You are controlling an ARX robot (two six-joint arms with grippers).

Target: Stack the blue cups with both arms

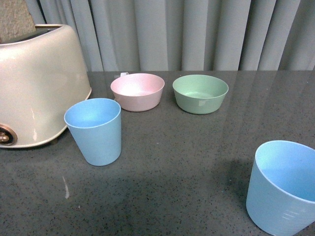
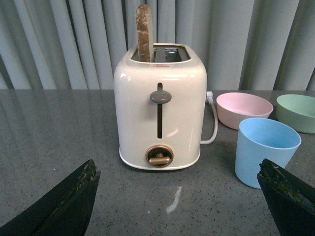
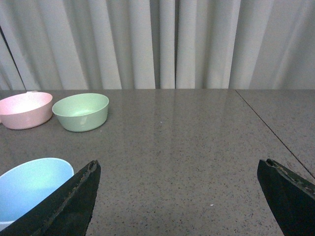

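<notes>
Front view: left cup (image 1: 93, 130) upright on counter (image 1: 187, 157) by toaster (image 2: 160, 108); right cup (image 1: 283, 189) upright, well apart, so one per arm. Left claw (image 2: 178, 169) & right claw (image 3: 178, 169) both spread wide, empty, prob. ready to grab.

Blue cups (image 1: 93, 132) (image 1: 280, 191), pink bowl (image 1: 138, 101), green bowl (image 1: 199, 104), speckled grey table (image 1: 187, 162)

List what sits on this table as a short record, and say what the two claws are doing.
surface: dark speckled grey table
cups: one light-blue plastic tumbler beside the cream toaster; second light-blue tumbler nearer, to the right; both upright, apart
bowls: round pink plastic bowl, round green plastic bowl, side by side behind
left gripper: open, empty
right gripper: open, empty
</notes>
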